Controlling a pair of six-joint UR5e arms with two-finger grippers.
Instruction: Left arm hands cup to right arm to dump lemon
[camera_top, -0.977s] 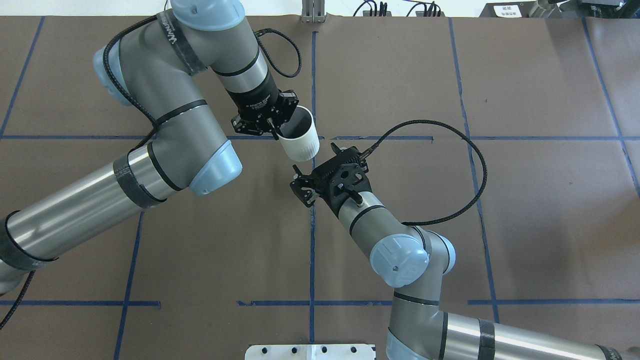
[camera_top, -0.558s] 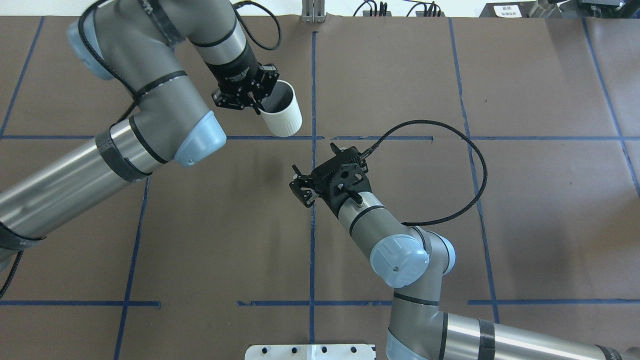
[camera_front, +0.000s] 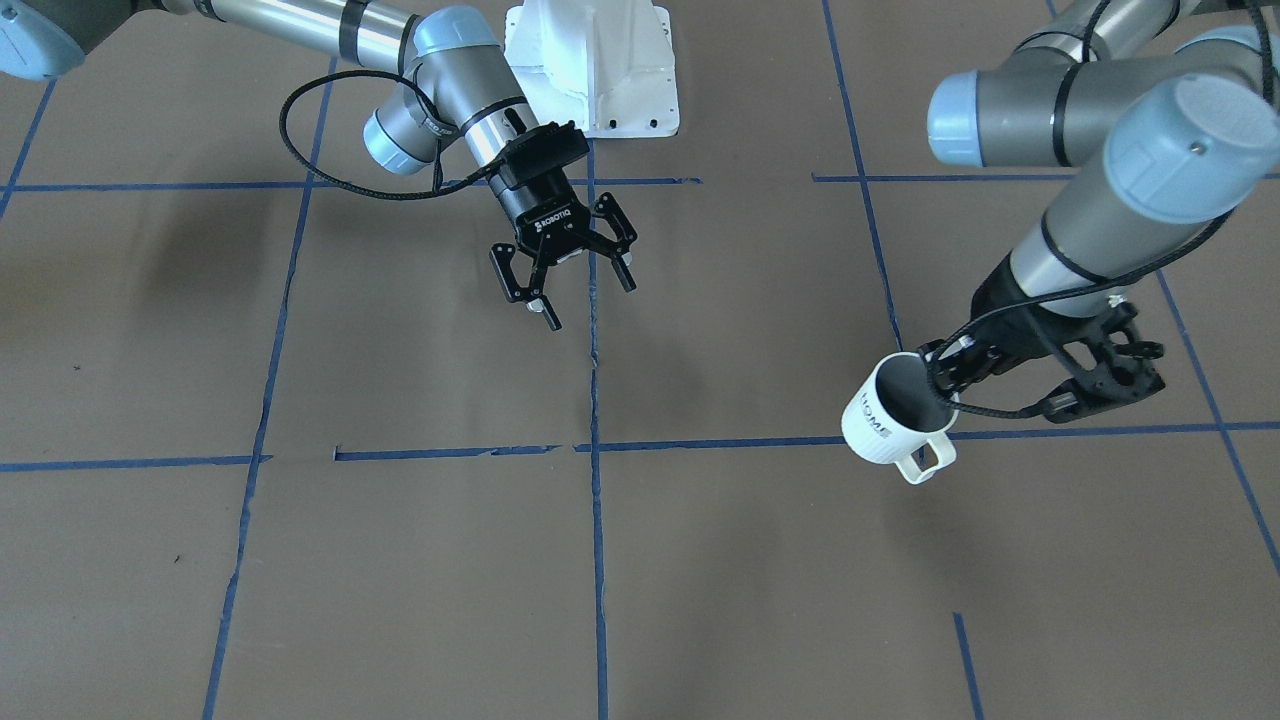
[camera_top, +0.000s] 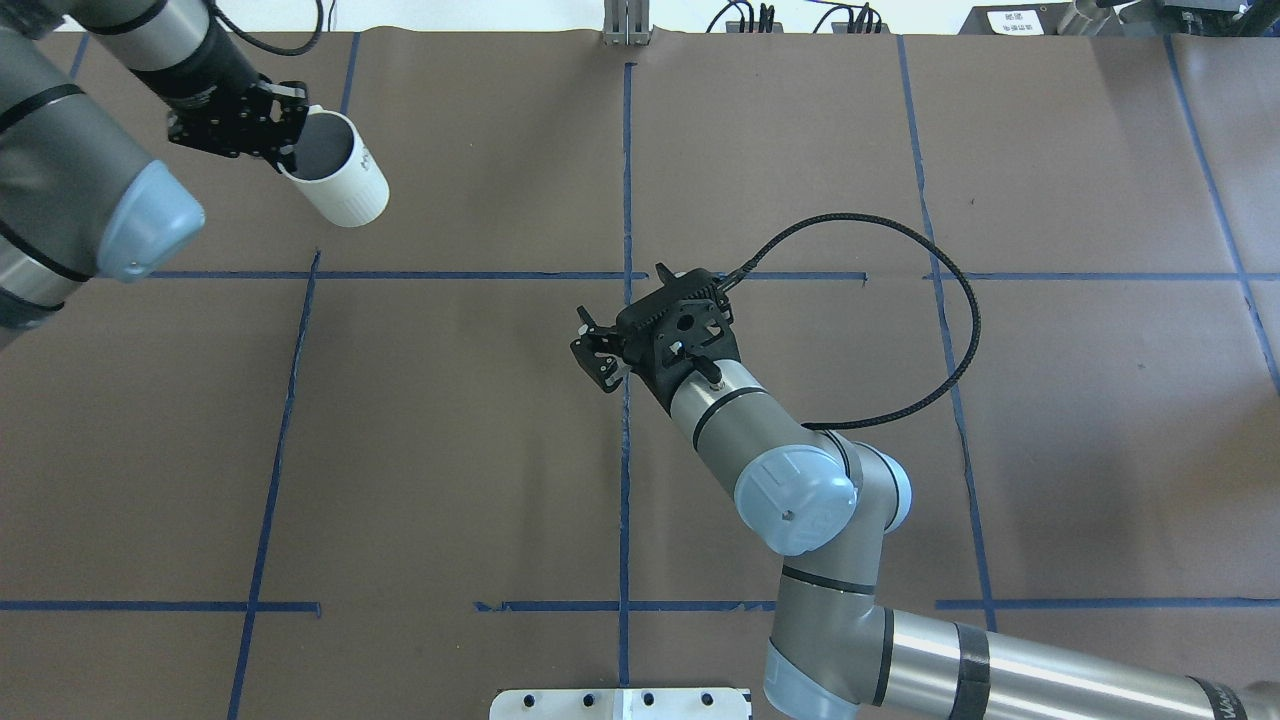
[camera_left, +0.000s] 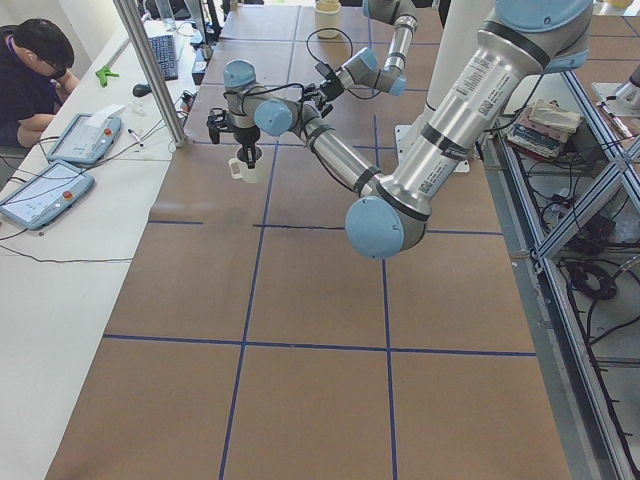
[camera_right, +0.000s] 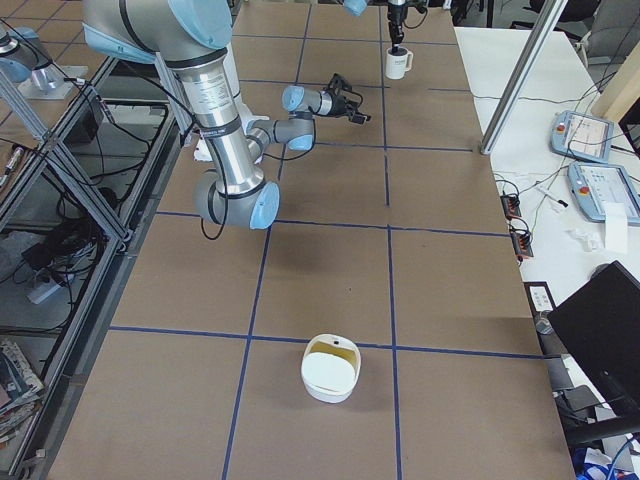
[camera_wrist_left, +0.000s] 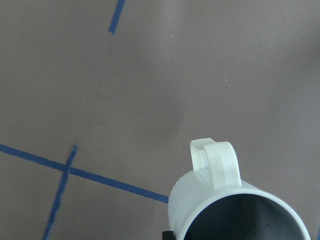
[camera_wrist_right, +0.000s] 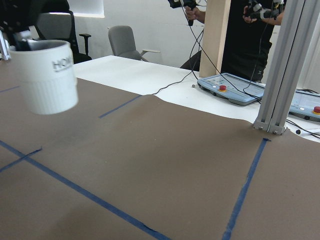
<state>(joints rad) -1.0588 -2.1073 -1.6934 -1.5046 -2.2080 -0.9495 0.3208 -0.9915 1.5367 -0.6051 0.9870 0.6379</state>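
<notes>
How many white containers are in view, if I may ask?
2: the cup, gripped by the left hand left of the table's centre; a white bowl on the table's right end.

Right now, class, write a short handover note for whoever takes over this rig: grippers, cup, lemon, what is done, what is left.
Left gripper: shut on the rim of the cup, held in the air over the left part of the table.
Right gripper: open, empty, near the table's centre.
Lemon: not visible; the cup's inside is too dark to tell.
Done: cup picked up.
Left: hand the cup over, then dump.
</notes>
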